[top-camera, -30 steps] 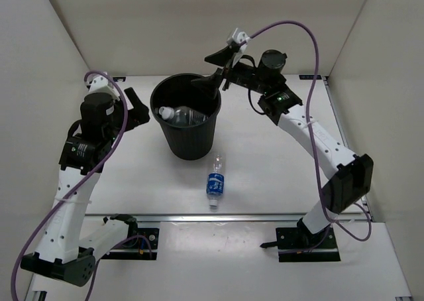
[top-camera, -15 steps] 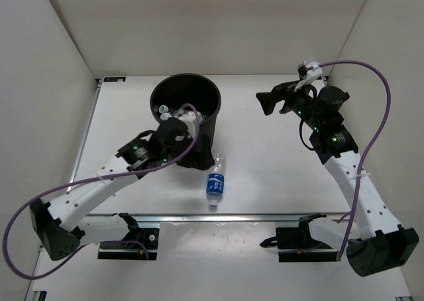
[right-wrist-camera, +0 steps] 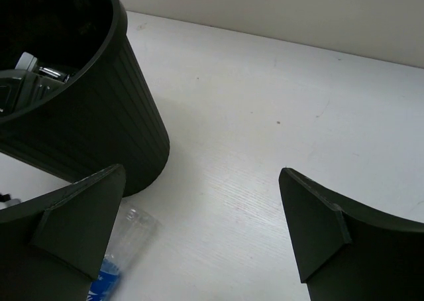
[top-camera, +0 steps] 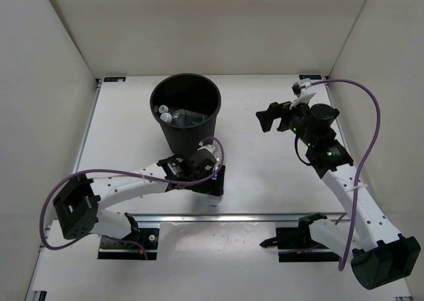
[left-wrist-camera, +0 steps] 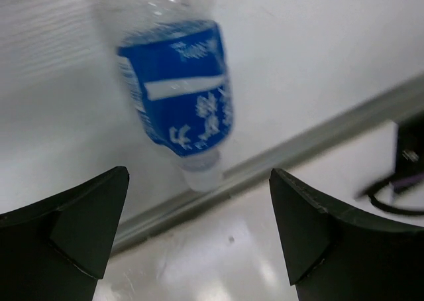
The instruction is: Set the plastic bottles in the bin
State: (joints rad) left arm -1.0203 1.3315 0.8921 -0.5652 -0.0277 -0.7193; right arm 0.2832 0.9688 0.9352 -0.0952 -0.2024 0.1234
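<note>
A clear plastic bottle with a blue label [left-wrist-camera: 177, 92] lies on the white table, its white cap [left-wrist-camera: 202, 179] pointing at the front rail. My left gripper [left-wrist-camera: 199, 238] hovers open just above it, the fingers apart on either side of the cap end. In the top view this gripper [top-camera: 216, 180] covers most of the bottle. The black bin [top-camera: 189, 138] stands behind it with clear bottles [top-camera: 185, 118] inside. My right gripper [top-camera: 268, 119] hangs open to the right of the bin, holding nothing. In its wrist view the right gripper [right-wrist-camera: 202, 228] faces the bin [right-wrist-camera: 86, 122] and the blue-labelled bottle [right-wrist-camera: 122, 248].
An aluminium rail [top-camera: 265, 216] runs along the table's front edge, close to the bottle's cap. White enclosure walls stand at the left, back and right. Purple cables loop from both arms [top-camera: 374, 125].
My left arm swung from beside the bin down to the blue-labelled bottle near the front edge. My right gripper pulled back from over the bin to the right. Both stayed open.
</note>
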